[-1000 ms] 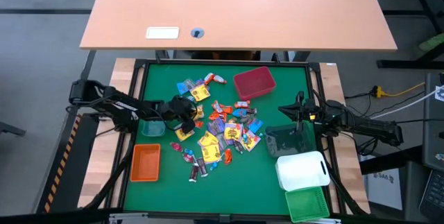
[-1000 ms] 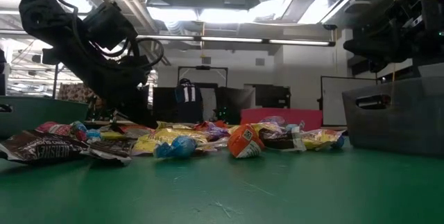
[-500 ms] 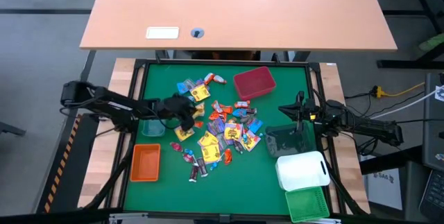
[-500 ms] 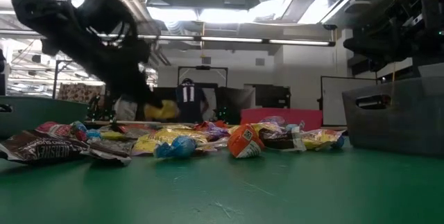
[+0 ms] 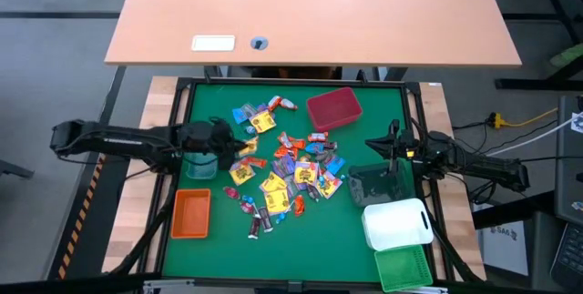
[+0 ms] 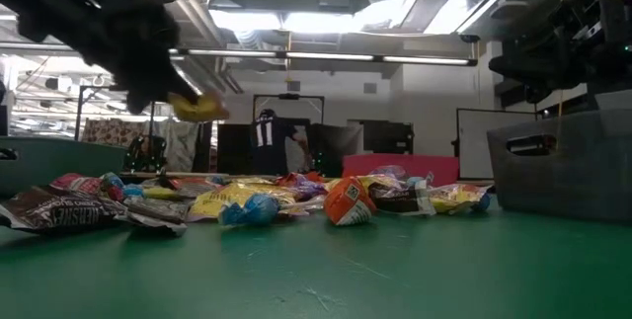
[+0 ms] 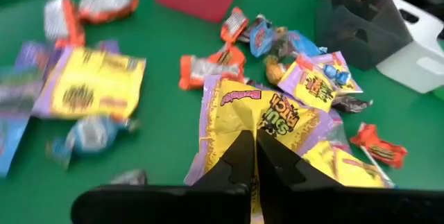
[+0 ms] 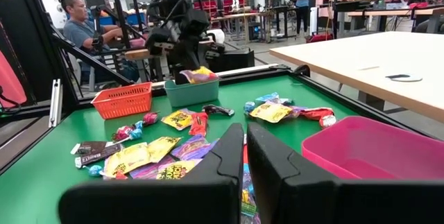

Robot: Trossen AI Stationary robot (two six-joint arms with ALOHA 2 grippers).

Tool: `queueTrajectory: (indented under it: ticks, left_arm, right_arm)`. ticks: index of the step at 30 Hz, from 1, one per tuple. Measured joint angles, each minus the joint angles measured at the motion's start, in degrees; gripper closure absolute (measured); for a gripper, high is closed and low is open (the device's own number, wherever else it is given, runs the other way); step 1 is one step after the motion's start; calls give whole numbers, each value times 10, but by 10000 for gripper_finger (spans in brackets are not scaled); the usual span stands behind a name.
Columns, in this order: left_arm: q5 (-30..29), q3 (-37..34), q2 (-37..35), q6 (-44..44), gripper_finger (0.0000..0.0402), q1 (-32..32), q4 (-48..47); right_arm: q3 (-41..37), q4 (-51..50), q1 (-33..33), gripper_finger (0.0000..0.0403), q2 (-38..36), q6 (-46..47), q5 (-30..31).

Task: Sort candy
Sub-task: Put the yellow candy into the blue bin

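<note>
The candy (image 5: pixel 291 171) lies as a loose heap of small wrapped sweets in the middle of the green mat. My left gripper (image 5: pixel 225 140) hangs over the mat just right of the clear teal bin (image 5: pixel 199 165) at the table's left, shut on a yellow packet with purple edges (image 8: pixel 198 75). In the low view that packet (image 6: pixel 197 109) is well above the mat. My right gripper (image 5: pixel 373 145) waits at the table's right beside the dark grey bin (image 5: pixel 378 185); its fingers (image 8: pixel 267 158) are together and hold nothing. My left gripper (image 7: pixel 254 148) pinches the yellow packet between its two fingers at one end (image 7: pixel 239 123). The fingers come in at a slant, more from the side than from above. The packet is lifted clear of the mat, with most of it sticking out past the fingertips above the mat, right of the teal bin (image 8: pixel 191 92).
An orange bin (image 5: pixel 191 214) sits near the left front of the mat and a red bin (image 5: pixel 333 109) toward the far edge. A white bin (image 5: pixel 396 223) and a green bin (image 5: pixel 403 268) stand at the near right. A person (image 8: pixel 78 33) sits beyond the table.
My left gripper has risen from the left edge of the candy heap with the yellow packet in its fingers. It has drawn back toward the table's left, ending just right of the teal bin. The packet is now lifted clear of the mat.
</note>
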Motion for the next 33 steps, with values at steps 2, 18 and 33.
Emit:
queueTrajectory:
  ticks: [2,18,33]
  left_arm:
    - [8,0,-32,-34,401,0,-41]
    - [-44,265,-52,-136,401,0,-572]
    - [43,201,-14,-180,402,0,-656]
  right_arm:
    - [0,0,0,382,0,0,0]
    - [0,0,0,382,0,0,0]
    - [0,-1,0,382,0,0,0]
